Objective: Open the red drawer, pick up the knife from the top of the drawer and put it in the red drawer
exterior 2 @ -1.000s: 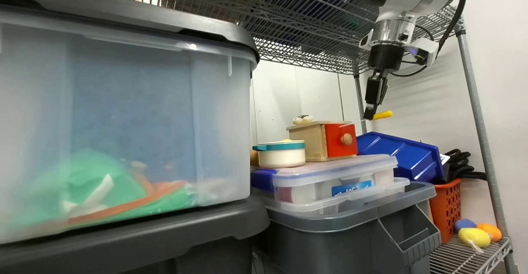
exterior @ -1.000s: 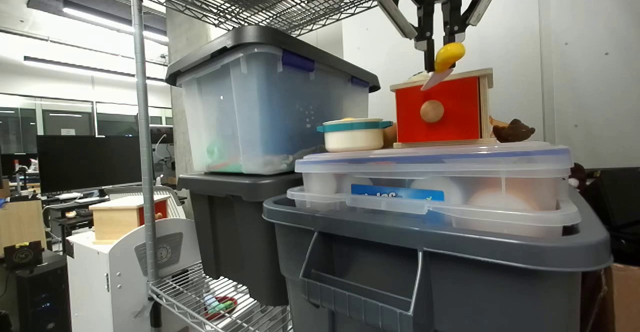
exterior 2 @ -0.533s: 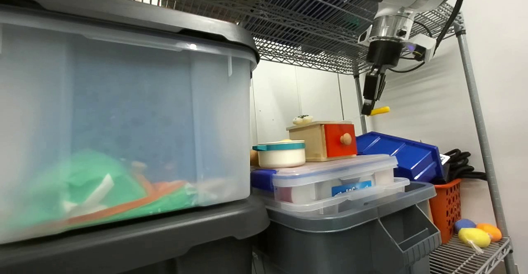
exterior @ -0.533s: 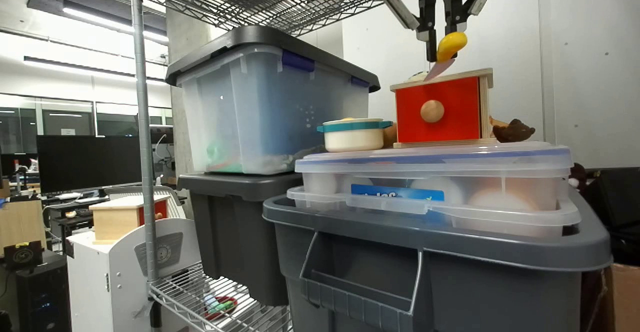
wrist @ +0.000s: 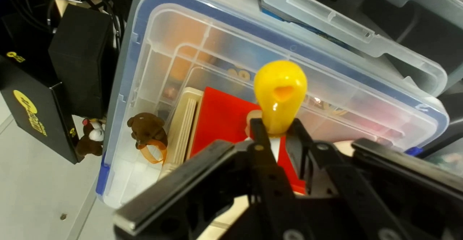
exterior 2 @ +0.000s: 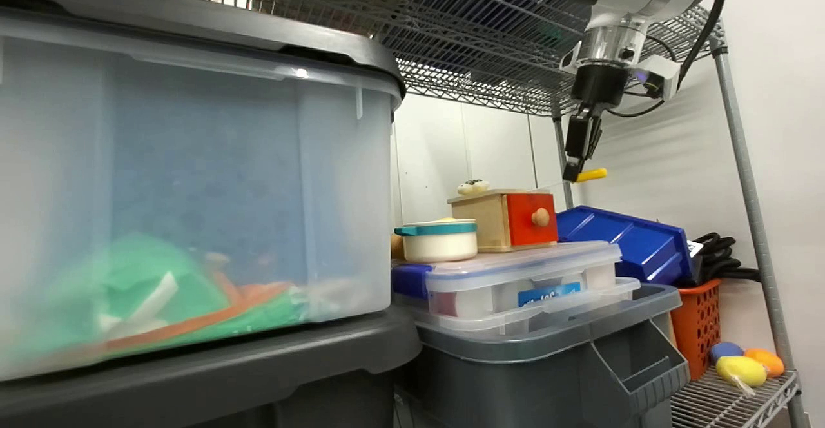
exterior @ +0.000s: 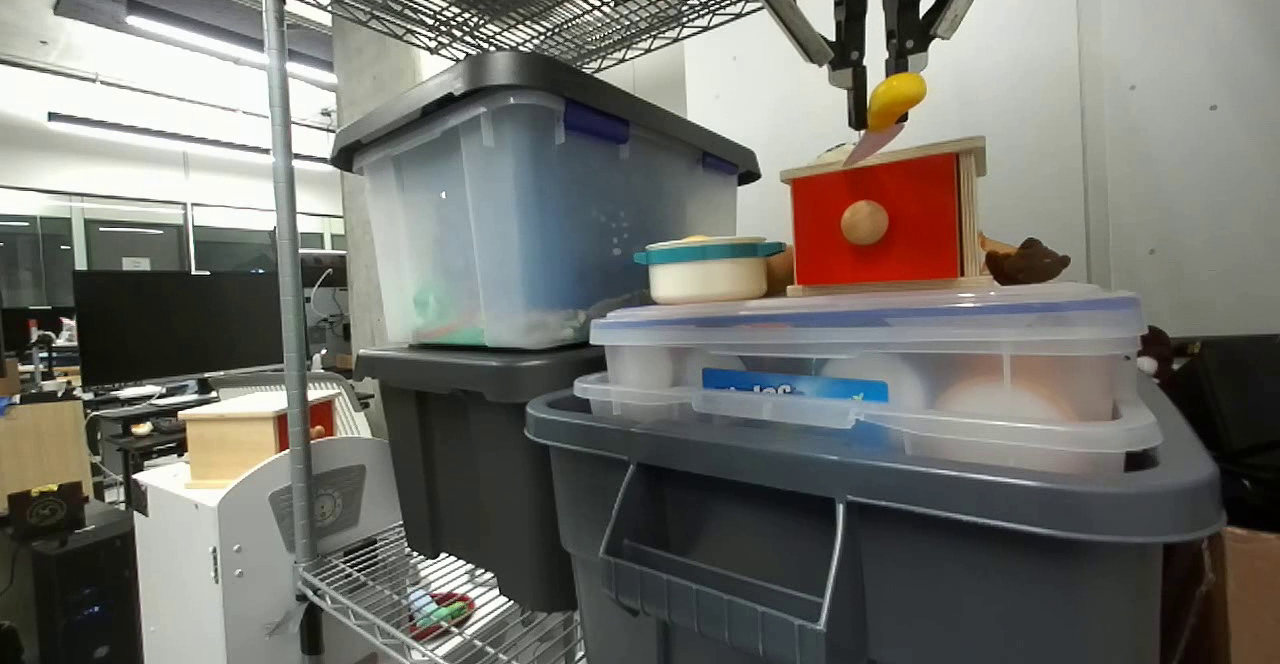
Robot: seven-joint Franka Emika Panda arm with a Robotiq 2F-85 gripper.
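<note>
- Yellow-handled knife [exterior: 888, 116] aloft, gripper [wrist: 277, 125] clamped on its handle, blade [exterior: 872, 145] slanting down near the top edge of the red drawer [exterior: 915, 224]!
- Drawer looks shut, knob [exterior: 864, 222] free: nowhere to put it yet.
- Danger now: tugging that knob with a full grip could twist the knife loose, down onto the clear tub [exterior: 1045, 329]!

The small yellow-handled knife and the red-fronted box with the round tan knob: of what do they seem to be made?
The knife has a glossy yellow handle, perhaps plastic or lacquered wood, judging by its highlights; its pale blade I cannot settle. The box seems plywood, as thin layers stripe its edge; the smooth red front looks painted. The knob, matte and tan, suggests bare wood.
</note>
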